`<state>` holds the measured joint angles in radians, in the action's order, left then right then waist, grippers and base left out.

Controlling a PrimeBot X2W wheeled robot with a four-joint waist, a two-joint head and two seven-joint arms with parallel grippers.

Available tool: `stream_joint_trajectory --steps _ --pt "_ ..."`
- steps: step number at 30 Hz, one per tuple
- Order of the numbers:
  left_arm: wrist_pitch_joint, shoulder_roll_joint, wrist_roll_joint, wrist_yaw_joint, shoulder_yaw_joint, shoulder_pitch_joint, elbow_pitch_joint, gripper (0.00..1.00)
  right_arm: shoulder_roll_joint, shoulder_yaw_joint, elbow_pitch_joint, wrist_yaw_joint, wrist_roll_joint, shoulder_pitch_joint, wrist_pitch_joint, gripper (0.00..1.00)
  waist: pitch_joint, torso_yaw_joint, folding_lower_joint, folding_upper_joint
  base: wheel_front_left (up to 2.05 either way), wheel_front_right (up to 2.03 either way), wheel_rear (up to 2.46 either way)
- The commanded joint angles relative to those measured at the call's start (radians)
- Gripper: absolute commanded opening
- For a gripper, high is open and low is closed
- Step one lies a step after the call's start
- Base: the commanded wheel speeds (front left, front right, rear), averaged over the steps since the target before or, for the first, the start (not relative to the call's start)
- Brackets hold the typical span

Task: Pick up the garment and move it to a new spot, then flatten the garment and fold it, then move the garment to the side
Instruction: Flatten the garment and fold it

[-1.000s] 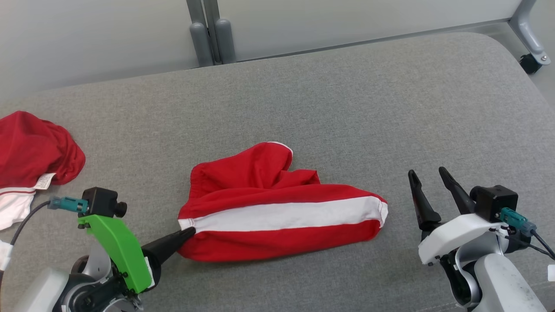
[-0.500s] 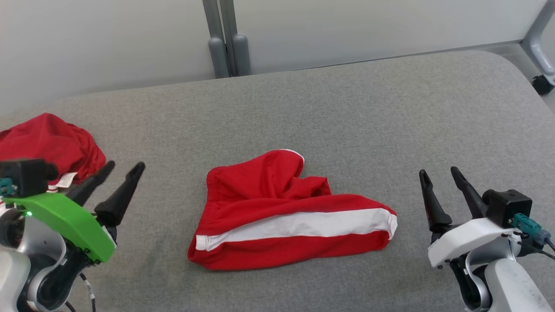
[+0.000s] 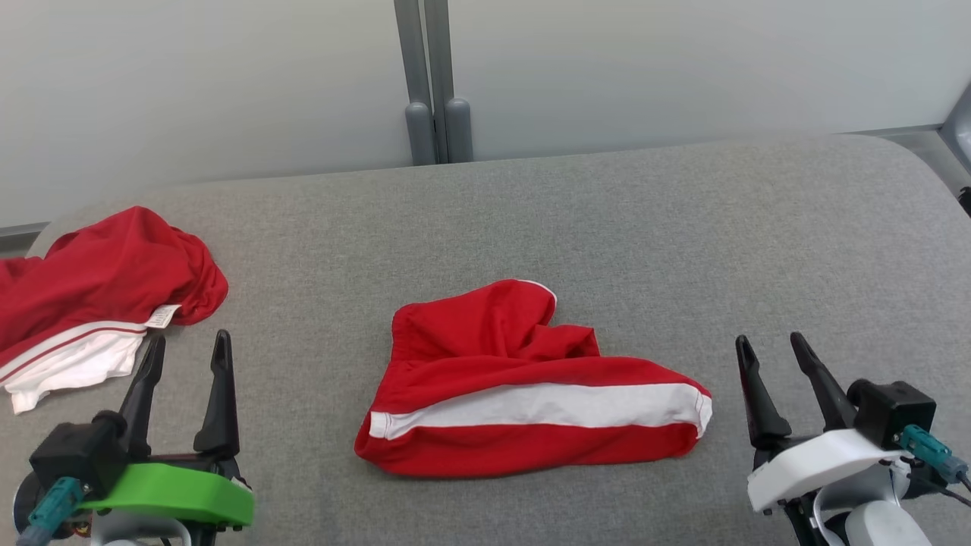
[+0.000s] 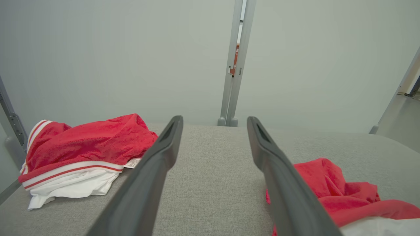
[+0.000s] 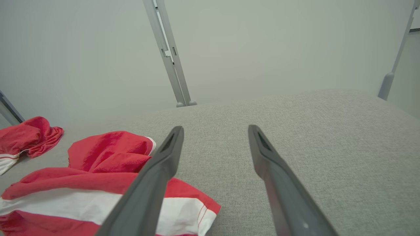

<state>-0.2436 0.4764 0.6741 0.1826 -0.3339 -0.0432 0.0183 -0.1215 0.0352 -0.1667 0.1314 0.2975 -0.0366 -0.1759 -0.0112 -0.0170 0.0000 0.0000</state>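
The left end effector [image 3: 190,337] is held spread wide, with nothing between its fingers, well above the near left of the desk [image 3: 683,227]. The right end effector [image 3: 768,338] is likewise opened fully and empty at the near right. Both are pointed away from the robot, one on either side of the garment [image 3: 531,394] and apart from it. This posture is judged to suit a two-handed approach to its ends.

The garment, red with a broad white stripe, is found in the middle of the desk. Its far part is bunched into a raised lobe, so flattening is judged not yet done.

A second red and white garment [image 3: 114,280] is heaped at the left edge, well apart. A small white label [image 3: 161,316] is seen at its hem, its print too small to be read. On the grey post [image 4: 235,60] behind the desk a red marking is seen, but no characters can be made out.
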Motion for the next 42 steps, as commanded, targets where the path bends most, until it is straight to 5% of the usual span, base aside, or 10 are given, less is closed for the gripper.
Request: stream_joint_trajectory --steps 1,9,21,32,42 --pt "-0.011 -0.014 -0.019 0.014 0.006 0.024 -0.007 1.0 0.001 -0.001 0.0 -0.001 0.004 0.025 -0.007 1.0 -0.012 0.004 0.0 0.0 0.0 0.0 0.0" --pt "-0.022 -0.086 -0.092 0.019 0.036 0.102 0.002 1.0 0.0 -0.026 0.005 -0.001 0.008 0.077 0.002 1.0 -0.034 0.007 0.0 0.0 0.0 0.0 0.0" --pt "-0.004 -0.098 -0.114 -0.026 0.032 0.121 -0.016 1.0 -0.006 -0.022 0.023 -0.001 0.003 0.074 0.052 1.0 -0.035 -0.001 0.0 0.0 0.0 0.0 0.0" --pt "0.398 -0.046 -0.004 -0.141 -0.113 0.06 -0.01 1.0 -0.03 0.062 -0.048 -0.001 0.087 0.023 0.341 1.0 -0.001 -0.017 0.0 0.0 0.0 0.0 0.0" --pt "0.503 -0.07 0.001 -0.193 -0.179 -0.061 -0.076 1.0 -0.021 0.12 -0.136 -0.001 0.149 -0.08 0.415 1.0 0.076 -0.022 0.0 0.0 0.0 0.0 0.0"
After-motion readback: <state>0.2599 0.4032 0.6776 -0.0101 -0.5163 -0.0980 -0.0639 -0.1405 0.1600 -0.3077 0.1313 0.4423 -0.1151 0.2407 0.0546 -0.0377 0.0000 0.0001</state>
